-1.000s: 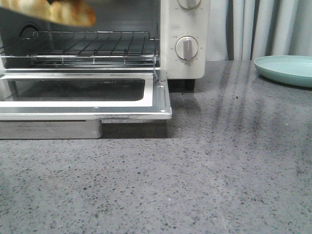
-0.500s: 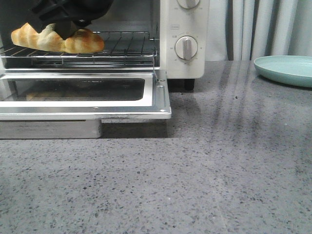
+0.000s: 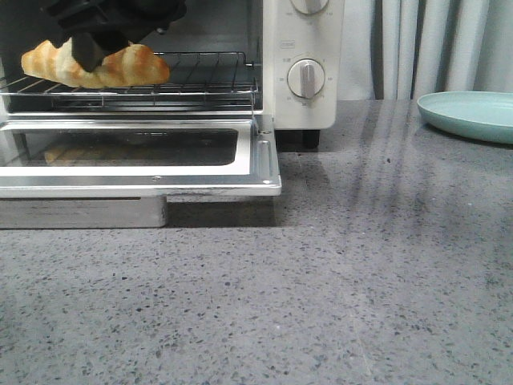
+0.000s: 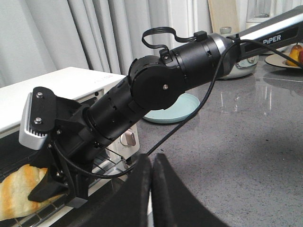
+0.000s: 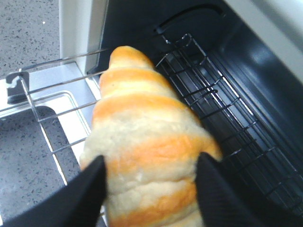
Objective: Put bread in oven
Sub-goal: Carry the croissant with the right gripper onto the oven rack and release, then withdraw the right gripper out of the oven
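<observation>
The bread (image 3: 128, 68), a golden-orange roll with pale bands, lies on the front of the wire rack (image 3: 200, 76) inside the cream-white oven (image 3: 276, 96), whose door (image 3: 264, 160) hangs open and flat. My right gripper (image 3: 92, 52) reaches down into the opening and is shut on the bread. In the right wrist view its black fingers (image 5: 90, 184) press both sides of the bread (image 5: 147, 137). My left gripper (image 4: 151, 158) is shut and empty, off to the oven's side. It is out of the front view.
A teal plate (image 3: 473, 112) sits at the back right of the grey speckled counter. A metal tray (image 3: 80, 212) lies under the open door. The right arm (image 4: 156, 90) stretches across above the counter. Curtains hang behind.
The right gripper has carried the bread down from the top left into the oven opening and onto the rack. Over the last half second it has barely shifted.
</observation>
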